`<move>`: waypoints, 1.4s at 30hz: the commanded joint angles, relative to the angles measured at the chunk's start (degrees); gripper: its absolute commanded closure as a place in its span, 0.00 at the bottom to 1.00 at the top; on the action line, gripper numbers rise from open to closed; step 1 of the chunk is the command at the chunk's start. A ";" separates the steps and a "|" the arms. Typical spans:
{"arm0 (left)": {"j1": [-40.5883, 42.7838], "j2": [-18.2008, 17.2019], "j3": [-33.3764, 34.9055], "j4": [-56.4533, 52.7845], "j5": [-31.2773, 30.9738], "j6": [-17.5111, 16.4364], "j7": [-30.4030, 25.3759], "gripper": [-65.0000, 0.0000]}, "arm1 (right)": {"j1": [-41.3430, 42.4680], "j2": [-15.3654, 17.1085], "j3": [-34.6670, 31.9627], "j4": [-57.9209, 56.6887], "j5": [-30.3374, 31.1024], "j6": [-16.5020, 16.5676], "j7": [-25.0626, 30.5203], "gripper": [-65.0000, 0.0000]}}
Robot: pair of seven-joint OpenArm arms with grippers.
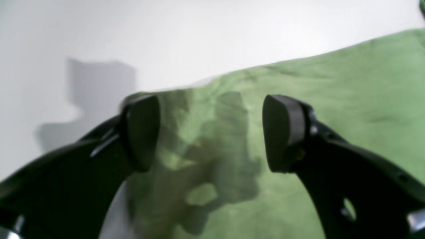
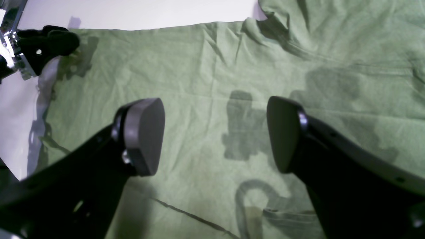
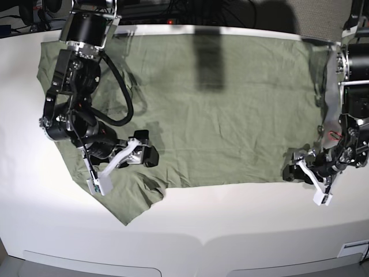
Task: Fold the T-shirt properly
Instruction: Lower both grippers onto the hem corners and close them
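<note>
The sage-green T-shirt [image 3: 219, 115] lies spread out and wrinkled on the white table [image 3: 230, 225]. A sleeve [image 3: 135, 202] points toward the front left. My right gripper [image 3: 124, 168] hovers open above the shirt's left part near that sleeve. In the right wrist view its pads [image 2: 146, 132] stand wide apart over bare cloth [image 2: 199, 66], holding nothing. My left gripper [image 3: 305, 183] is open at the shirt's front right corner. In the left wrist view it [image 1: 211, 132] straddles the cloth edge [image 1: 332, 99] with nothing pinched.
The table's rounded front edge [image 3: 202, 248] runs close below the shirt. Dark cables and equipment [image 3: 173, 11] sit behind the table's back edge. My left arm's base [image 3: 354, 69] stands at the right edge, and its gripper shows at top left of the right wrist view [image 2: 49, 43].
</note>
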 commanded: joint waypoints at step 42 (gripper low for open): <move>-0.11 -2.86 -0.11 -1.60 -12.35 7.06 12.33 0.30 | 1.27 0.15 0.04 1.11 1.38 1.73 -1.33 0.27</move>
